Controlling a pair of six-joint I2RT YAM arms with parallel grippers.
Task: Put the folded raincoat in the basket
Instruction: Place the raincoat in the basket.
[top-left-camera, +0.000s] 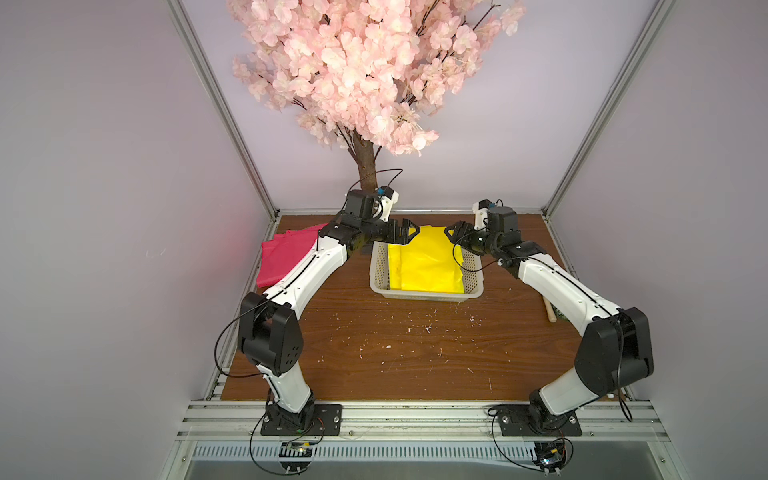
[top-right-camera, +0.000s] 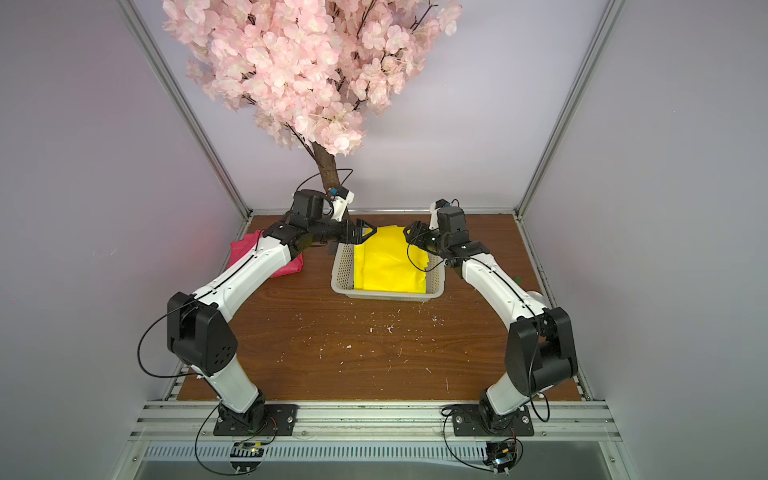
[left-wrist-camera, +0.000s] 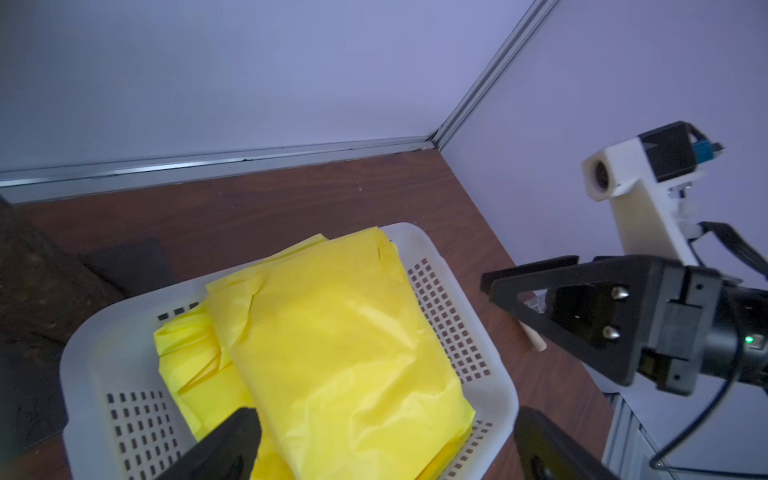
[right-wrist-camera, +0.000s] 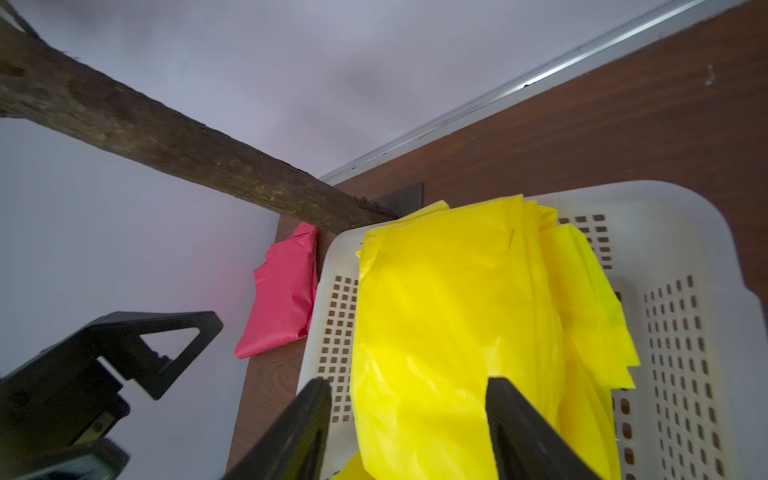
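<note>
One yellow folded raincoat (top-left-camera: 424, 266) is being shown lying inside one white basket (top-left-camera: 426, 296), below and between the two sets of jaws. Left jaws are being held spread wide over one basket side, nothing pinched. Right jaws are being held spread too, over the opposite side, nothing gripped; contact with the raincoat cannot be told. One red folded raincoat (top-left-camera: 282, 257) is being shown lying on the counter (top-left-camera: 395, 353), outboard of the left jaws, well apart from the right jaws. One blossom tree (top-left-camera: 365, 166) is being shown just beyond the left jaws.
</note>
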